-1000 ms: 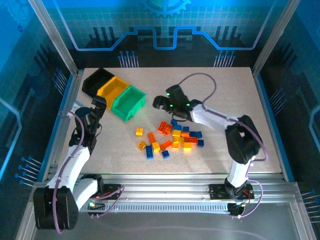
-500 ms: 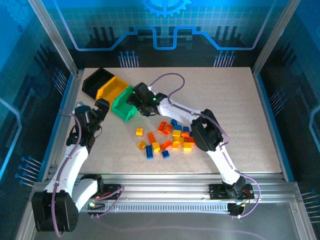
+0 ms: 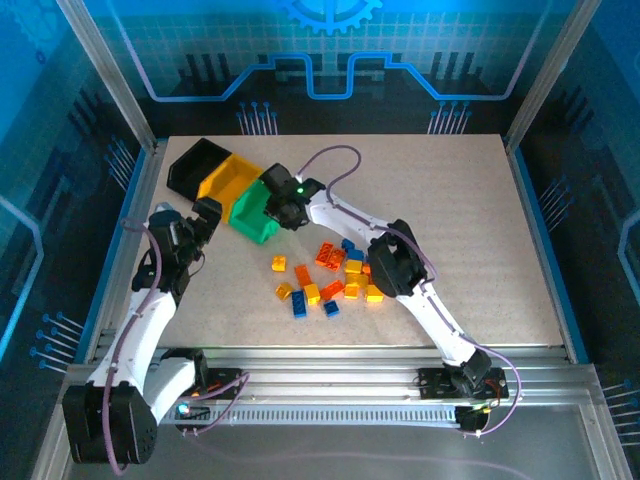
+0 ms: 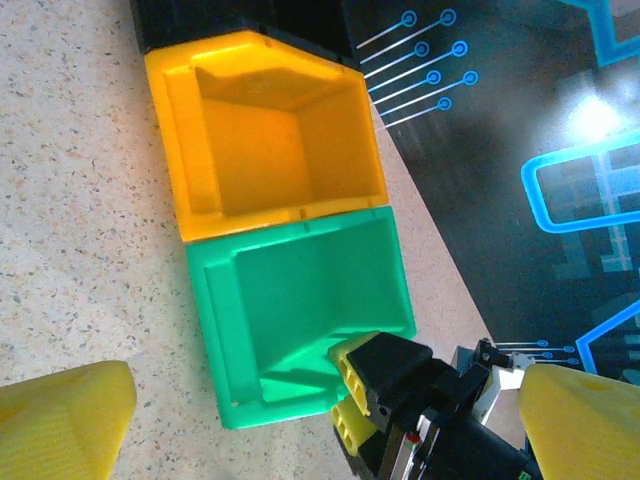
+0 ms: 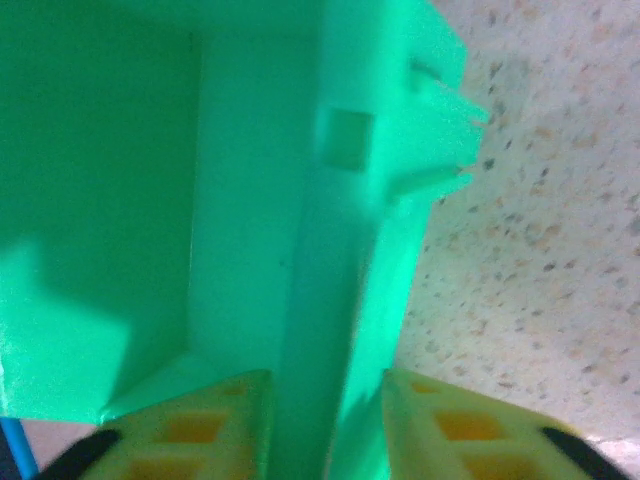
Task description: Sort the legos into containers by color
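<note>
Green bin (image 3: 252, 216), at the desk's (image 3: 450, 180) far left, is gripped by its wall in the right pincer (image 3: 275, 207). Legos (image 3: 352, 267) lie unsorted mid-desk; next, the bin probably needs dragging closer.

Speckled table (image 3: 480, 200), black bin (image 3: 192, 165), yellow bin (image 3: 222, 178), green bin (image 3: 255, 222) abutting, legos (image 3: 330, 275) scattered mid-table

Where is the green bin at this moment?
In the top view, the green bin sits at the table's back left, touching the yellow bin; the right end effector straddles its wall.
</note>
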Controlling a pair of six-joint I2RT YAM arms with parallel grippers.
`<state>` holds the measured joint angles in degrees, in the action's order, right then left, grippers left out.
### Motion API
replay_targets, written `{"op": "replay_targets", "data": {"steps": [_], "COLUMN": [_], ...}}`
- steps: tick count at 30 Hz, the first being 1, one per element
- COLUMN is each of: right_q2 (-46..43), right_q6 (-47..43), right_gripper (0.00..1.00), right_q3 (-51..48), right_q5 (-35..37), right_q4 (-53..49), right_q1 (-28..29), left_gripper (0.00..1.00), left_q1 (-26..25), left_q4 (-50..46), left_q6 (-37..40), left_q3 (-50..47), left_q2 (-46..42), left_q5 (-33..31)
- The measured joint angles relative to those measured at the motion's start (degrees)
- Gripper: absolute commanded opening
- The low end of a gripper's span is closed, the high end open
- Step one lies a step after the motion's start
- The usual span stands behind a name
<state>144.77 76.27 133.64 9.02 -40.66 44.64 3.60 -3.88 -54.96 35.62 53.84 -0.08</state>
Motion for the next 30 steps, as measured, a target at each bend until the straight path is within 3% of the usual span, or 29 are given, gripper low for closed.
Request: {"op": "replay_targets", "data": {"steps": [8, 16, 30], "right_q2": [0.00, -0.02, -1.42], "right_q6": [-6.86, -18.10, -44.70], "right_gripper": [0.00, 0.00, 0.00], "right_q3": [1.70, 3.32, 3.15], "right_q5": [-2.03, -5.95, -14.58], "right_q4": [-5.05, -9.97, -19.04], "right_q1": [-4.85, -13.75, -32.96], "left_gripper": [0.99, 0.99, 0.99], "left_q1": [0.00, -1.25, -8.44], "left_q4": [-0.72, -2.73, -5.35], "left_q6": [-0.02, 0.20, 4.11], "left_q3": [2.14, 3.06, 5.70], "left_q2": [1.36, 4.20, 6.75], "left_q5": [1.49, 2.82, 3.02]}}
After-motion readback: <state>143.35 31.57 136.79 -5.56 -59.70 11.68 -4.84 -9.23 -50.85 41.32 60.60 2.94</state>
